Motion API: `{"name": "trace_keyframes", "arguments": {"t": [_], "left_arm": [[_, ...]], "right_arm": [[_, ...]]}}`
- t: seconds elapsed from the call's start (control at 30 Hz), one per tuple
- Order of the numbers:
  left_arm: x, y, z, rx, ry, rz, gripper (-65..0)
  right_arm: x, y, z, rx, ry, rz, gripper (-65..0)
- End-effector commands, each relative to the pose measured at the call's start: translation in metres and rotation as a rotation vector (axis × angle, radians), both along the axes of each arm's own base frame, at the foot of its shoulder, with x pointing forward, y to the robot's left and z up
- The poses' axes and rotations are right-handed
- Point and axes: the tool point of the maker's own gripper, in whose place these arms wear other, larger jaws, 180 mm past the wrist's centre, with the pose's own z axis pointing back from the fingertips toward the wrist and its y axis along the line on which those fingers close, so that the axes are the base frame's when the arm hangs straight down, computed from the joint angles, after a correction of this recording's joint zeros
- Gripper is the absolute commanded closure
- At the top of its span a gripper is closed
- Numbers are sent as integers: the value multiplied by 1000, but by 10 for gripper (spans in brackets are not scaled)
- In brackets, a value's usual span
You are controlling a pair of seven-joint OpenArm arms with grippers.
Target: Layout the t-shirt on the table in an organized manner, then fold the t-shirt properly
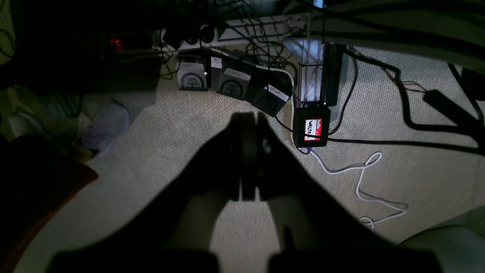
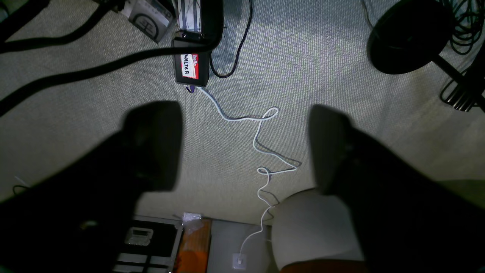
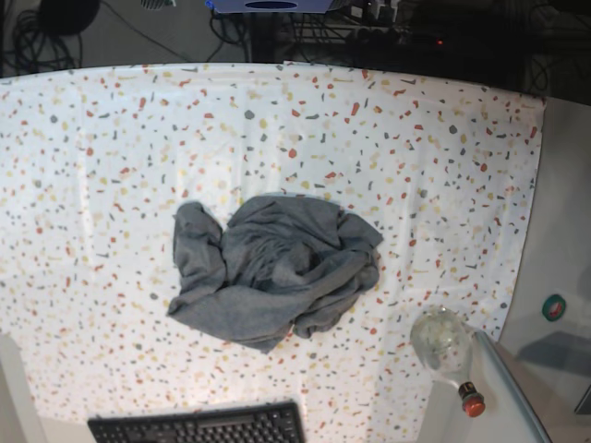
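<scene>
My left hand (image 1: pixel 248 159) has its two dark fingers pressed together with nothing between them, and it hangs over beige woven carpet (image 1: pixel 398 182), not over the table. Below and just beyond its fingertips sits a small black box with a red and white name sticker (image 1: pixel 312 127), and a thin white cable (image 1: pixel 363 178) trails away from that box across the carpet.

My right hand (image 2: pixel 244 148) has its fingers (image 2: pixel 151 148) spread wide apart, holding nothing. Through the gap between them I see the same white cable (image 2: pixel 261 148) looping over the carpet, with the stickered black box (image 2: pixel 191 68) farther ahead.

The plain heather-grey soft knit t-shirt (image 3: pixel 272 268) is nowhere near either hand: neither wrist view shows it. In the base view it lies crumpled in a loose heap near the middle of the wide table covered in white cloth with red, yellow and grey flecks (image 3: pixel 443 157), bunched in folds, one flatter flap spreading toward the near edge. Neither of my hands shows in that view, so the shirt lies apart from both, untouched. A black keyboard (image 3: pixel 199 426) lies at the table's near edge, close to the shirt's lower flap.
</scene>
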Motion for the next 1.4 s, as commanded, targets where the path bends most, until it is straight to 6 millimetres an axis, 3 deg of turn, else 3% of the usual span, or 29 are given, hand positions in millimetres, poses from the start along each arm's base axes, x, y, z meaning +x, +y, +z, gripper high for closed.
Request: {"name": "trace_keyframes", "arguments": {"t": [0.0,0.1,0.23,0.3,0.8,0.87,0.9,0.97,1.0,1.03,1.23,1.37], "left_arm": [[-7,2,1,4,8,-10,-7],[-8,1,1,3,11,-9,-69],[-19,-1,2,0,28,-8,-326],[-22,-1,2,0,32,-10,-415],[-24,-1,2,0,35,-10,-426],[-24,-1,2,0,35,-10,-415],[-24,-1,2,-1,36,-11,-375],[-24,0,2,1,36,-12,-184],[-24,1,2,2,36,-12,-28],[-22,1,2,4,32,-13,0],[-22,11,3,18,31,-17,0],[-31,12,5,19,43,-18,0]], "right_arm": [[-6,0,1,8,7,-1,-389],[-6,0,1,8,7,-3,-368],[-5,0,1,8,5,-1,-450],[-5,0,1,9,5,0,-480],[-3,-14,1,-12,2,5,-482],[-4,-13,1,-11,4,5,-462],[-4,-13,1,-11,4,5,-423],[-4,-13,1,-11,4,5,-261],[-4,-14,1,-12,4,5,-143],[-4,-15,1,-13,4,2,-20],[-8,-17,2,-21,10,-4,0],[-27,-8,5,-3,44,3,0]]}}
